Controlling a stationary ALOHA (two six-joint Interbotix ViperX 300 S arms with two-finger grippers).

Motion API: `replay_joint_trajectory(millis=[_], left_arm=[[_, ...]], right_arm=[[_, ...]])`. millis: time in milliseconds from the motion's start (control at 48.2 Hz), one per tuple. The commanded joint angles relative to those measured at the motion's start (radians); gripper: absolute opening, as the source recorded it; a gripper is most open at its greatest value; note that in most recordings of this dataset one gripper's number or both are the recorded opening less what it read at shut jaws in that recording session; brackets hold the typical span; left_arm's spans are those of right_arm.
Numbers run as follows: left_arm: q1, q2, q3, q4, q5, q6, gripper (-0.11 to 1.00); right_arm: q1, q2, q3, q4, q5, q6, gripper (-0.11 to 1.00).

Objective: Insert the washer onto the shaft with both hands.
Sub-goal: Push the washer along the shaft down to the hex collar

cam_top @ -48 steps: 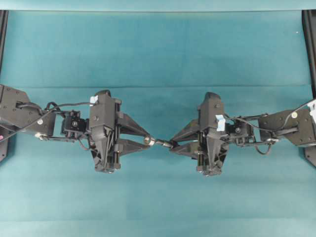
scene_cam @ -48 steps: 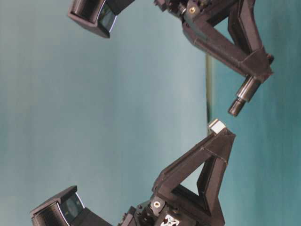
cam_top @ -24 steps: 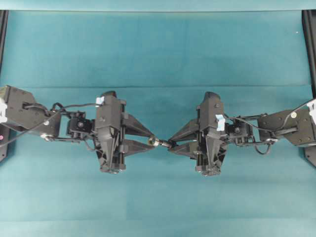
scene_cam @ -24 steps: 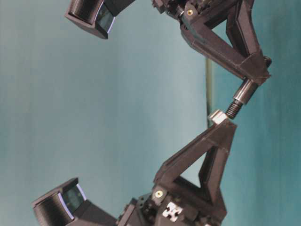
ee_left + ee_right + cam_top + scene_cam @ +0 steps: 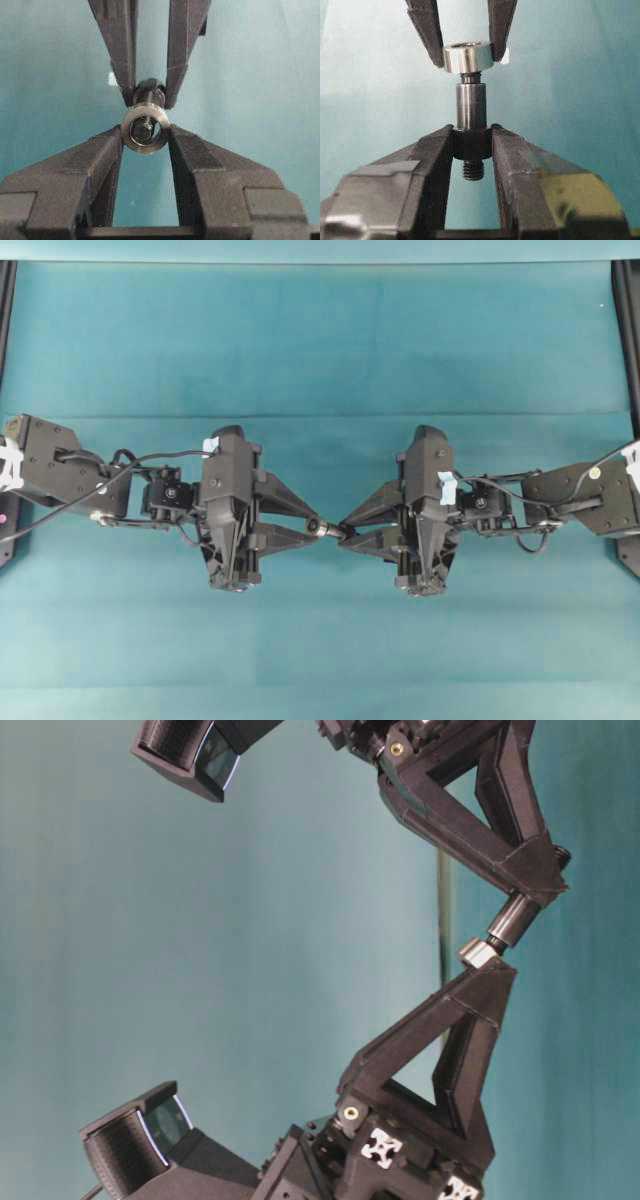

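The washer sits mid-air between both arms, above the middle of the teal table, its hole already over the threaded tip of the shaft. Your left gripper clamps the ring by its rim; your right gripper is clenched on the shaft's dark collar. Keep the ring square to the rod, push straight along its axis, and don't loosen either grip until it seats against the thicker step.

You're looking at a surface covered edge to edge in teal cloth, creased across its width, evenly lit, with dark frame rails at both sides.
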Motion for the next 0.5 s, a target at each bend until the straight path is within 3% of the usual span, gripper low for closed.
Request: replay_joint_trajectory(millis=[0,477], left_arm=[[-0.003,-0.002,-0.018,0.003,-0.005,0.003,0.35],[-0.003,0.054,-0.08,0.003,0.026,0.015,0.35]], right_arm=[[0.002,-0.005,-0.015,0.0,-0.012,-0.008,0.0],[0.002,-0.005,-0.015,0.0,-0.011,-0.008,0.0]])
